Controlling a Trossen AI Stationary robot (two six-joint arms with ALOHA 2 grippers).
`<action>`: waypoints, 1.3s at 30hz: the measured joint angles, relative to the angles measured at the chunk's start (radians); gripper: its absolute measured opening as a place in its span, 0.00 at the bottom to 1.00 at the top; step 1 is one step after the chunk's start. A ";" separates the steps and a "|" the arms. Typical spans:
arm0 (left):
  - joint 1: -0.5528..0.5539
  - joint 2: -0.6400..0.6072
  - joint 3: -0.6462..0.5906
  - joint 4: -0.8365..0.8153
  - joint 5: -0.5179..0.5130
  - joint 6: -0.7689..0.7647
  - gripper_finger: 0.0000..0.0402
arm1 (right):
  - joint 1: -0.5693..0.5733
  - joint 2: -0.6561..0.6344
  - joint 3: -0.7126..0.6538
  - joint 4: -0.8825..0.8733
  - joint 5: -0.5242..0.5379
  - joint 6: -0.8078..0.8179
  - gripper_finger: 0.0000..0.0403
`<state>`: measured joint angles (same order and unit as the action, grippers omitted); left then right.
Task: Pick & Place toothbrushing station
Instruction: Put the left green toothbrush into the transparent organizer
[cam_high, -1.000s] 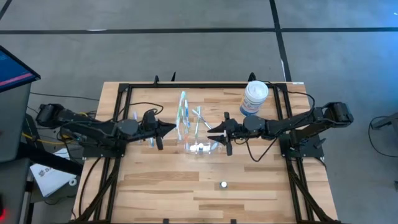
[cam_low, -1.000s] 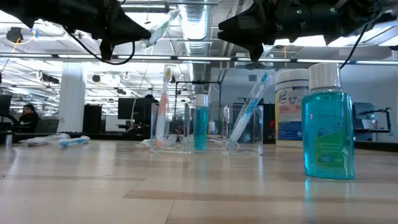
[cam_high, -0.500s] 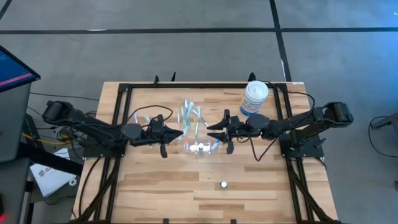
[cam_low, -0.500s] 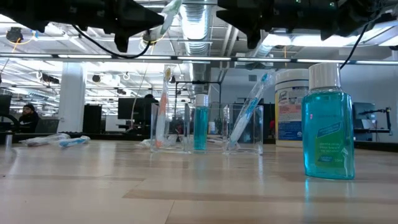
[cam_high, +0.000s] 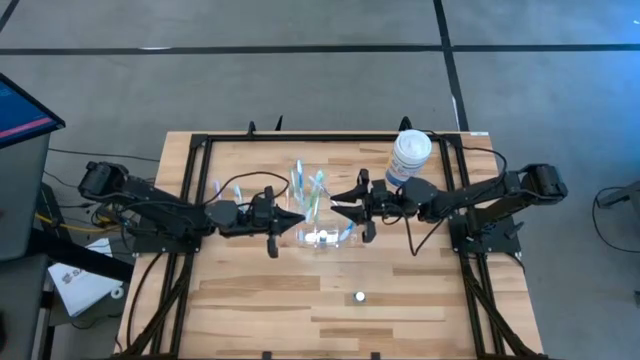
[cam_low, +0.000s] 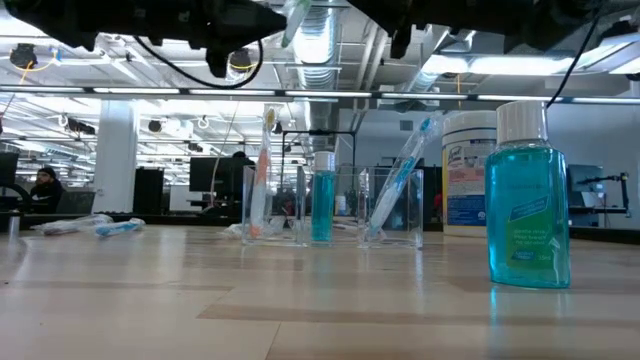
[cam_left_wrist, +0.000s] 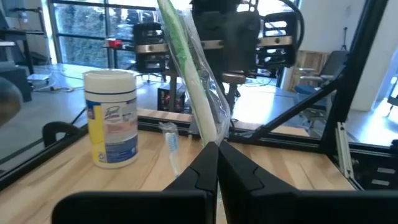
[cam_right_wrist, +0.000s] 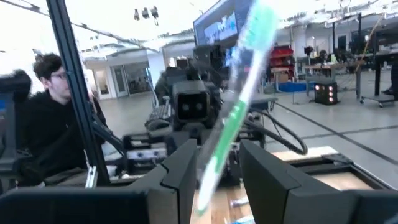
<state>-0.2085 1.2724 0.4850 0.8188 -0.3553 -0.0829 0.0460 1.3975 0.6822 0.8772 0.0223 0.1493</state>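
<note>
A clear plastic holder (cam_high: 322, 238) stands mid-table. In the low view (cam_low: 330, 205) it holds one upright toothbrush (cam_low: 265, 165), a clear tube with blue in it (cam_low: 322, 200) and a leaning toothbrush (cam_low: 400, 180). My left gripper (cam_high: 297, 217) hovers at its left side, shut on a wrapped green-and-white toothbrush (cam_left_wrist: 193, 81). My right gripper (cam_high: 333, 208) hovers at its right side, part open and empty. Loose toothbrushes (cam_high: 225, 189) lie on the table at the left. My left gripper pinches the wrapped toothbrush's lower end (cam_left_wrist: 212, 138) between its two fingertips. The brush sticks up and away from the fingers, tilted, clear of the table and the holder. My right gripper has nothing between its two fingers. My left gripper's brush slants up past them, lifted clear.
A large white tub with a blue label (cam_high: 410, 155) stands at the far right. A blue liquid bottle with a white cap (cam_low: 528, 200) stands near the front, its cap in the high view (cam_high: 360, 296). Black frame rails (cam_high: 300, 138) edge the table. A person (cam_right_wrist: 43, 124) sits beyond.
My left gripper has gone toward the table's right edge, up to the holder's left side, carrying its toothbrush. My right gripper has shifted a little toward the table's left, over the holder's right side, holding nothing.
</note>
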 joint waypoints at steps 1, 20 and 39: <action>0.000 0.011 0.006 0.000 0.001 0.000 0.00 | -0.003 0.000 0.005 -0.011 0.000 -0.001 0.28; 0.000 0.172 0.124 -0.004 0.040 0.053 0.00 | -0.003 0.000 0.024 -0.002 0.000 -0.019 0.28; 0.008 0.177 0.125 -0.010 0.047 0.052 0.00 | -0.002 0.000 0.024 0.043 -0.057 -0.026 0.10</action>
<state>-0.2005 1.4490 0.6098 0.8089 -0.3088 -0.0307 0.0437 1.3972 0.7059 0.9207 -0.0343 0.1238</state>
